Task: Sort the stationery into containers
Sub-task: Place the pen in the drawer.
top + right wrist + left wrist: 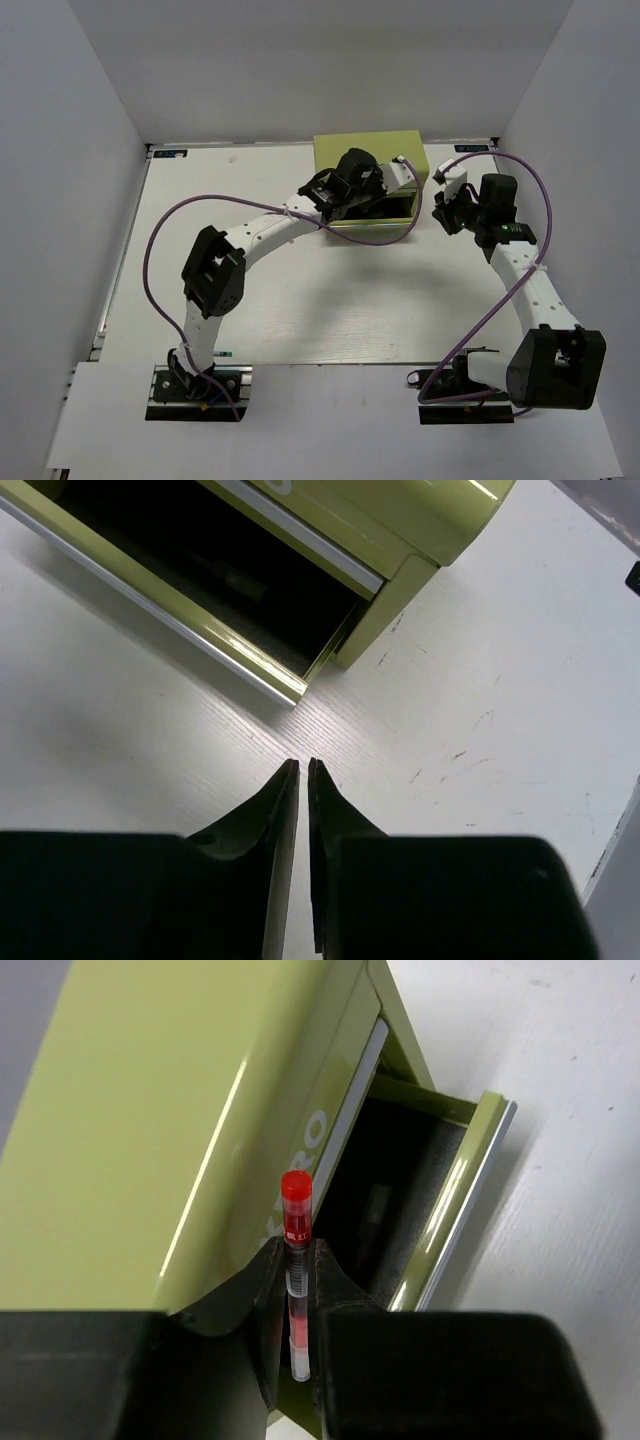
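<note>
The olive-green mini cabinet (368, 152) stands at the table's far edge with its lower drawer (462, 1200) pulled open. My left gripper (295, 1252) is shut on the red-white pen (295, 1235), held upright over the cabinet front, above the open drawer. A dark pen (372, 1218) lies inside the drawer; it also shows in the right wrist view (232, 578). My right gripper (302, 768) is shut and empty above bare table, near the open drawer's right corner (300, 690). A green marker lies at the table's front left, near the left arm's base.
White walls enclose the table on three sides. Purple cables (350, 235) loop from both arms over the table in front of the cabinet. The right arm (495, 205) hovers right of the cabinet.
</note>
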`<state>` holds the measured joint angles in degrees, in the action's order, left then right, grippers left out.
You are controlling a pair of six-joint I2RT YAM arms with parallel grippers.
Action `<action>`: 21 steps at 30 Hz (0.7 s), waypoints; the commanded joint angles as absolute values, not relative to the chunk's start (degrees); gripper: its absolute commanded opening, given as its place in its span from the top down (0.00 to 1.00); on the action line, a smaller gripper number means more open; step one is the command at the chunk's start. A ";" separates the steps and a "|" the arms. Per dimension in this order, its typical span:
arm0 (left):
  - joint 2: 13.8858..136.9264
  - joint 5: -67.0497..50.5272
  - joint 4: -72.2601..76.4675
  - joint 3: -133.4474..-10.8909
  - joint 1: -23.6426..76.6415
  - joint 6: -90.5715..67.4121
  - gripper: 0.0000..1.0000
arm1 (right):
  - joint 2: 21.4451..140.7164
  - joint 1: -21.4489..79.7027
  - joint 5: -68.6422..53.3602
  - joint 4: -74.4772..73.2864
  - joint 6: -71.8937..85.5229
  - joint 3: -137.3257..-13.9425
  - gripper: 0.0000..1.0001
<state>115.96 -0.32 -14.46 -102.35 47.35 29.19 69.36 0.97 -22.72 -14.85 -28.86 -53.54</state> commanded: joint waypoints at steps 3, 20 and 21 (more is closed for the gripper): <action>117.60 -2.46 -15.47 -104.24 46.85 31.03 0.77 | 67.76 -1.05 -25.05 -13.53 -29.53 -53.44 0.76; 101.98 1.57 -8.00 -93.55 46.85 10.79 0.49 | 70.31 -0.44 -51.67 -37.32 -61.06 -53.35 0.89; 99.69 3.67 -8.00 -91.51 46.85 7.50 0.56 | 70.66 -0.09 -54.20 -38.22 -66.13 -53.00 0.90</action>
<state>110.98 0.27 -11.07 -94.94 47.05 18.94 69.82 -0.84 -43.53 -29.32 -51.05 -53.54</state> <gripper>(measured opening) 0.473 0.112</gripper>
